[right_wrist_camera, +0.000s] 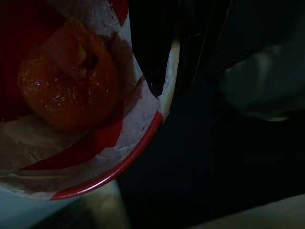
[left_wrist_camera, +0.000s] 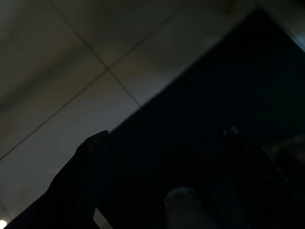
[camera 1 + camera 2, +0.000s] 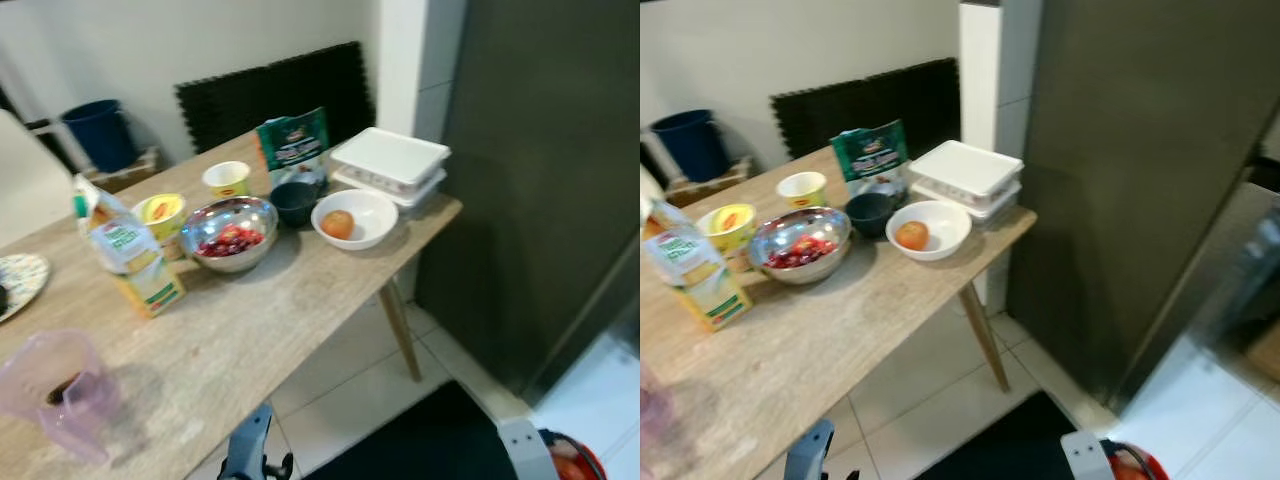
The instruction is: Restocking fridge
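A red-rimmed bowl [image 1: 95,157] holding an orange fruit [image 1: 66,86] is held by its rim in the right gripper, low beside the dark fridge [image 3: 540,180]. The left gripper [image 2: 162,143] hangs open over the floor. More food waits on the desk [image 3: 260,320].

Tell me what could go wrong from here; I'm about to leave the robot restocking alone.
The orange fruit lies loose on paper in the red-rimmed bowl held by the right arm; a tilt could roll it out. The fridge door looks shut, so opening it may fall to the left gripper. The white bowl and white containers sit at the corner of the table beside the fridge and could be bumped.
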Robot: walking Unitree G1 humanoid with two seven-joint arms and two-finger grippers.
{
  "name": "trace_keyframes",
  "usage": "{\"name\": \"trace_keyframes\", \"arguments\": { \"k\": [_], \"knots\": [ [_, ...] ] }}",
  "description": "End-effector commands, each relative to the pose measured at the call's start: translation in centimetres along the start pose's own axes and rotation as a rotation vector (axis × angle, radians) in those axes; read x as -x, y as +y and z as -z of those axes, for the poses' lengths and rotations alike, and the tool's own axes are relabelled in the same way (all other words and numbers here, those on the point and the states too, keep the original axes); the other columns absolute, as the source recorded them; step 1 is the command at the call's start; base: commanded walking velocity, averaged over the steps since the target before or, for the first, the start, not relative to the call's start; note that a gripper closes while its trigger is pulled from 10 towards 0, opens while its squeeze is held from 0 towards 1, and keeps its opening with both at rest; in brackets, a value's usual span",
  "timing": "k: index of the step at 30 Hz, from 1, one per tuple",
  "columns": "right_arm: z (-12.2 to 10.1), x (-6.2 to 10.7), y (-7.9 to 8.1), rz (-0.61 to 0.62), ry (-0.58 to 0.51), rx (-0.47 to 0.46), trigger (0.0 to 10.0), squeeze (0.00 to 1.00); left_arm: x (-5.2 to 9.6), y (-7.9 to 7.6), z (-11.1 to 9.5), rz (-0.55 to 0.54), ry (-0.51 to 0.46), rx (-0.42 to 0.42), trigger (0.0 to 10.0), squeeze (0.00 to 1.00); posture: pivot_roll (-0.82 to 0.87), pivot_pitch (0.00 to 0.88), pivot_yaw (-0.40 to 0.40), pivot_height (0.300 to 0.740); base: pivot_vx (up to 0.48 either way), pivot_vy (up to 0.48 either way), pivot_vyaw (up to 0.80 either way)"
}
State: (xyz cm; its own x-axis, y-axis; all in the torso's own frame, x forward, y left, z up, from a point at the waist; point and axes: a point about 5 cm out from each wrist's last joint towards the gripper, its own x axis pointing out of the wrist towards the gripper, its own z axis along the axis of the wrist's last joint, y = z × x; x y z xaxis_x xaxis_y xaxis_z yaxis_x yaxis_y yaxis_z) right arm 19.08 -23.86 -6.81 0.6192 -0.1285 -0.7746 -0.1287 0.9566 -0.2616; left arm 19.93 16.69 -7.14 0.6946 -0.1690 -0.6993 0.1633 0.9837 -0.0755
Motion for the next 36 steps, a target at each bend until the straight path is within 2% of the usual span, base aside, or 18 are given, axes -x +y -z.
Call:
{"name": "trace_keyframes", "arguments": {
  "k": [1, 14, 36],
  "knots": [
    [0.5, 0.1, -0.3, 0.011, 0.011, -0.009, 10.0, 0.00, 0.0, 0.3, -0.2, -0.002, 0.003, -0.018, 10.0, 0.00, -0.09, 0.054, 0.094, 0.740, 0.000, 0.000, -0.80],
    [0.7, 0.1, -0.4, 0.019, 0.020, -0.033, 10.0, 0.00, -0.2, 0.3, -0.7, 0.010, -0.003, -0.034, 10.0, 0.00, -0.10, 0.055, 0.101, 0.740, 0.000, 0.000, -0.80],
    [0.7, 0.2, -0.9, 0.009, 0.032, -0.010, 10.0, 0.00, -0.5, -0.6, -1.4, 0.031, -0.033, -0.034, 10.0, 0.00, -0.10, 0.058, 0.094, 0.740, 0.000, 0.000, -0.76]
  ]
}}
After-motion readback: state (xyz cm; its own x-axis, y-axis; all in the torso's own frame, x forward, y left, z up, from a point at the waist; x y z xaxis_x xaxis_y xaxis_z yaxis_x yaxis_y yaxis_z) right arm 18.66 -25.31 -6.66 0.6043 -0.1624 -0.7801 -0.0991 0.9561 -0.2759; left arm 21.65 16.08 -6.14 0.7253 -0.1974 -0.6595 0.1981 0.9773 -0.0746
